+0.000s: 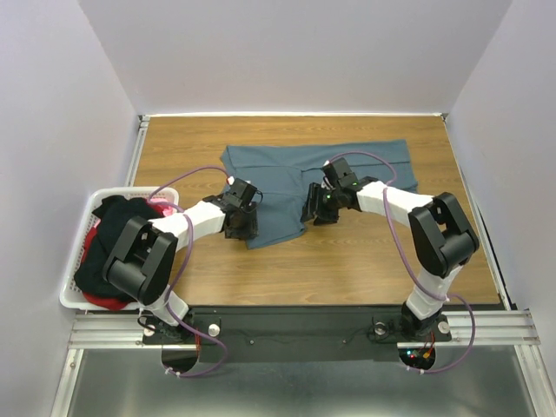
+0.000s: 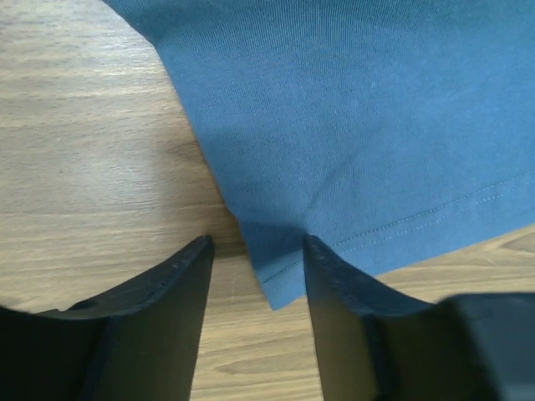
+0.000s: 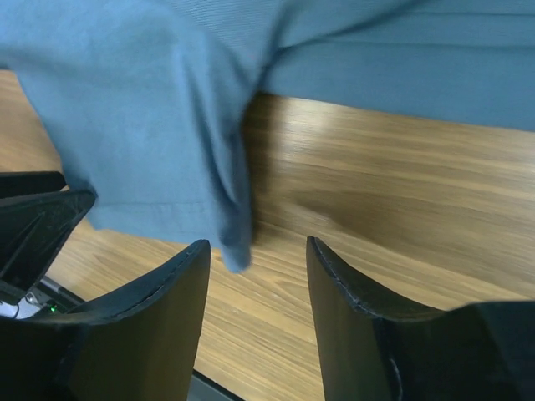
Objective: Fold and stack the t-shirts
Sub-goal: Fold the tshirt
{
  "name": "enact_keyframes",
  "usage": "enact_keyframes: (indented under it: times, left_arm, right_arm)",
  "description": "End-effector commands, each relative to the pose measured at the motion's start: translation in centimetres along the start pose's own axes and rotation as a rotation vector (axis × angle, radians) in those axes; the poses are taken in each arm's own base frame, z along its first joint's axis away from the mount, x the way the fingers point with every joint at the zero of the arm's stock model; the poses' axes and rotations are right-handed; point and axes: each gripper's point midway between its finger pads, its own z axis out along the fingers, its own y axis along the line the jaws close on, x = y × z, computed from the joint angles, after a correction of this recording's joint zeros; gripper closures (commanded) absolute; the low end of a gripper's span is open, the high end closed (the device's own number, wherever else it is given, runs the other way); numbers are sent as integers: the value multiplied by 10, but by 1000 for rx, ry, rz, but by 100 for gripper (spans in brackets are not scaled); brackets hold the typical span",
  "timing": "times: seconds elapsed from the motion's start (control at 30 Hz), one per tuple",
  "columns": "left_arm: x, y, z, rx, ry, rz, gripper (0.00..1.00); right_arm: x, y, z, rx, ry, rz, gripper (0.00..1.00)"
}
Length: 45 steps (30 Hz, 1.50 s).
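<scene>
We see the slate blue-grey t-shirt (image 2: 376,125) as soft, matt knit cloth, its fine ribbing plain up close and a stitched hem along the edge. The table (image 1: 347,261) looks to us like smooth wood grain with a faint sheen. The left gripper (image 2: 255,242) and right gripper (image 3: 257,244) show dull black plastic, slightly grainy. The basket (image 1: 74,261) is white lattice plastic, holding a matt black t-shirt (image 1: 109,252) and a red-pink t-shirt (image 1: 106,301), both cloth. The rail (image 1: 486,326) looks like brushed metal.
</scene>
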Motion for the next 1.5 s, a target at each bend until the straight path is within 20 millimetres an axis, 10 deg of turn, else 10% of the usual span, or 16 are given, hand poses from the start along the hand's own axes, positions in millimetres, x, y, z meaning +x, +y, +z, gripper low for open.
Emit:
enact_keyframes:
  times: [0.0,0.53,0.77,1.47]
  left_arm:
    - [15,2,5,-7,30,-8,45]
    - [37,9,6,-14,70,-2,79]
    - [15,4,-8,-15,14,1,100]
    - [-196,-15,-45,13,-338,44,100]
  right_arm:
    - [-18,37,0,-93,-53,-45,46]
    - [10,28,18,-60,15,-49,65]
    - [2,33,13,-67,-13,-70,99]
    - [-132,69,-13,-111,-277,-18,99]
